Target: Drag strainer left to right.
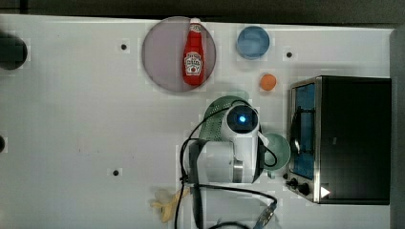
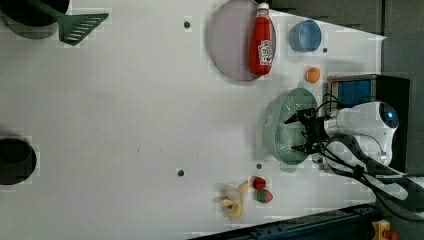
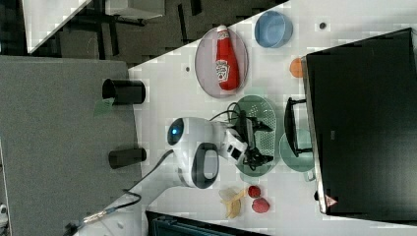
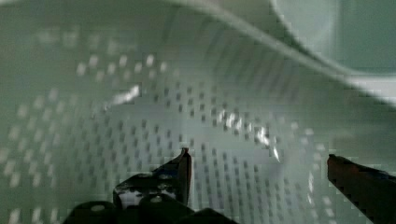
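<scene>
Mint-green perforated strainer (image 1: 218, 119) sits on the white desk (image 1: 71, 119) in the top view, partly under the arm, between the ketchup bottle (image 1: 193, 53) on its plate (image 1: 162, 52) and the toaster oven (image 1: 351, 138), teal cup (image 1: 282, 148) just beside it

Left view: hand (image 2: 299, 134) over the strainer (image 2: 280, 130), fingers spread wide, gripping nothing

Right view: hand (image 3: 261, 142) above the strainer (image 3: 263, 110)

Wrist view: open fingertips (image 4: 184, 163) over the dotted strainer (image 4: 140, 93) interior

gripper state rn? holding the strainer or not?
Gripper: open, fingers spread over the inside of the strainer, holding nothing.
</scene>
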Robot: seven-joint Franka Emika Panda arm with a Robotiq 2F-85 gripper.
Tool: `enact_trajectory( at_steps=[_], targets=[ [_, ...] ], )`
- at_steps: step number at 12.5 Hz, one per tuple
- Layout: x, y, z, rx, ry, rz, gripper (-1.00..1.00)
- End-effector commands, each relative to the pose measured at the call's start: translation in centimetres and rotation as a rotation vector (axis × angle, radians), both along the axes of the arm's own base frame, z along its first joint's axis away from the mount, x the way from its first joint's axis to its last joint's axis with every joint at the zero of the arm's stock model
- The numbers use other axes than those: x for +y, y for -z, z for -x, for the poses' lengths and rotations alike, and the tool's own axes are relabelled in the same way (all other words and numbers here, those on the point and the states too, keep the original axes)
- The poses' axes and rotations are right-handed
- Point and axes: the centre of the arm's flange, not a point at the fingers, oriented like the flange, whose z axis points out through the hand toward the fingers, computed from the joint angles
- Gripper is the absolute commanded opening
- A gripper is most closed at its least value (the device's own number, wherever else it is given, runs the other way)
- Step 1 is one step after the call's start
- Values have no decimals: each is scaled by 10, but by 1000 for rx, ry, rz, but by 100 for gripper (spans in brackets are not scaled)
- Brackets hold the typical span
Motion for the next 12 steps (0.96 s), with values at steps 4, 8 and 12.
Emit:
enact_trajectory(
  at_steps=[4,8,12],
  targets=[
    [47,-209,-45,-101,-219,32,100],
    [43,-336,-27,-57,-357,-113,100],
    [45,-425,-1,-124,-495,-127,100]
  ],
)
